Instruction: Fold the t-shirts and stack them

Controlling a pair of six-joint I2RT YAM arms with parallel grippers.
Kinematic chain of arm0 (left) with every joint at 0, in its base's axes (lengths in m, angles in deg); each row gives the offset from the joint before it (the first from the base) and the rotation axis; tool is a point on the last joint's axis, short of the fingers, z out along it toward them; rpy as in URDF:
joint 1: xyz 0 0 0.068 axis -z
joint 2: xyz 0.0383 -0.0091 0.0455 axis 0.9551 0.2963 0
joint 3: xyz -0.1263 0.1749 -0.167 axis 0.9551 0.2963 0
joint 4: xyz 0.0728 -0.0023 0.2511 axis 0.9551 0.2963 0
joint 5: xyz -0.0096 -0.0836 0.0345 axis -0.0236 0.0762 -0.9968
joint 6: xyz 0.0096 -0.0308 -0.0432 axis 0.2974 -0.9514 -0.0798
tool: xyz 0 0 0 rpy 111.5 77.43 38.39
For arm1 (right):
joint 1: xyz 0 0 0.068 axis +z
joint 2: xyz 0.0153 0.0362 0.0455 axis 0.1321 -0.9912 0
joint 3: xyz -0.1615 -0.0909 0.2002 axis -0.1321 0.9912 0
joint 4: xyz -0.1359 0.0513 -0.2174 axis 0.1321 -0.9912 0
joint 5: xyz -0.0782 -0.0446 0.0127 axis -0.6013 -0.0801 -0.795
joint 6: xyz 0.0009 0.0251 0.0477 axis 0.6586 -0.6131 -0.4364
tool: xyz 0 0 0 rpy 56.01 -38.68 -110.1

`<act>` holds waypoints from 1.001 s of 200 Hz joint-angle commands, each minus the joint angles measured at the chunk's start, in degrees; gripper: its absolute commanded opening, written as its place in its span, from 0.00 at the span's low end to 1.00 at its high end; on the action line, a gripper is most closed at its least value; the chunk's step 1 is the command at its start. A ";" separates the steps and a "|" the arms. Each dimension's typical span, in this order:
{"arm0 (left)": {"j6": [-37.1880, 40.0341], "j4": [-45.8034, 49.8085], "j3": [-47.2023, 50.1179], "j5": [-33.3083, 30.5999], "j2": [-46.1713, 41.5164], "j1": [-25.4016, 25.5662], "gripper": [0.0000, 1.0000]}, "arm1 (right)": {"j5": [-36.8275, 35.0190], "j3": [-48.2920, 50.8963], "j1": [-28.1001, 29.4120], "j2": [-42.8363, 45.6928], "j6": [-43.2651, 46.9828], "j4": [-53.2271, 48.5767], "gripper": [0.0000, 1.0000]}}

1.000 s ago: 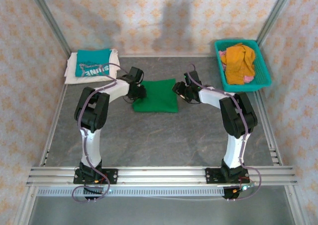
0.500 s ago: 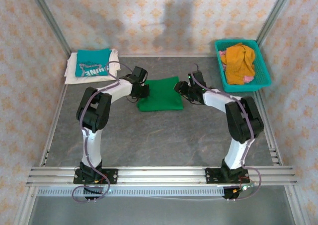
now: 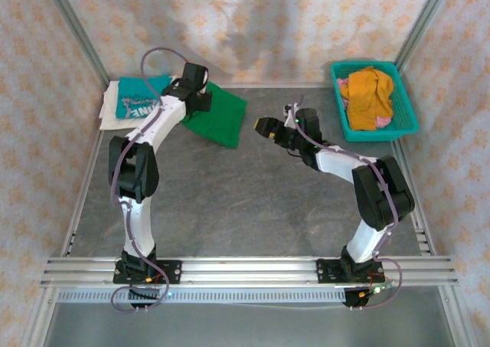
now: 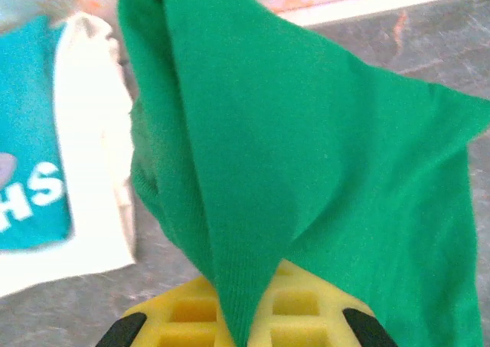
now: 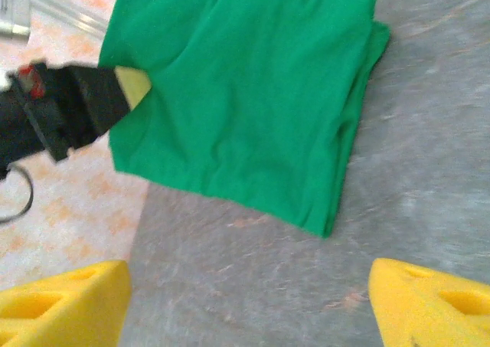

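The folded deep-green t-shirt hangs lifted at the back left, pinched at its edge by my left gripper. In the left wrist view the green cloth drapes over my yellow pads. Just left of it lie the teal t-shirt with white lettering on top of the white t-shirt; both show in the left wrist view, teal and white. My right gripper is open over bare table, right of the green shirt, its yellow fingers wide apart.
A teal basket with orange and pink cloths stands at the back right. The grey tabletop is walled by patterned panels. An aluminium rail runs along the near edge.
My left gripper has lifted the green shirt and carried it back and left toward the stack. My right gripper has let go of the shirt and stands open, slightly withdrawn.
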 commanded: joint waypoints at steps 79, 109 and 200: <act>9.78 10.64 -29.44 7.29 12.00 -12.12 0.00 | 4.59 -13.24 6.81 -0.69 9.35 -9.16 1.00; 9.86 14.56 -41.57 9.37 18.17 -13.82 0.00 | 4.09 -14.40 6.92 -0.91 8.91 -11.23 1.00; 5.57 13.80 -47.24 17.18 20.96 -22.29 0.00 | 1.92 -15.96 6.92 -1.53 10.32 -16.12 1.00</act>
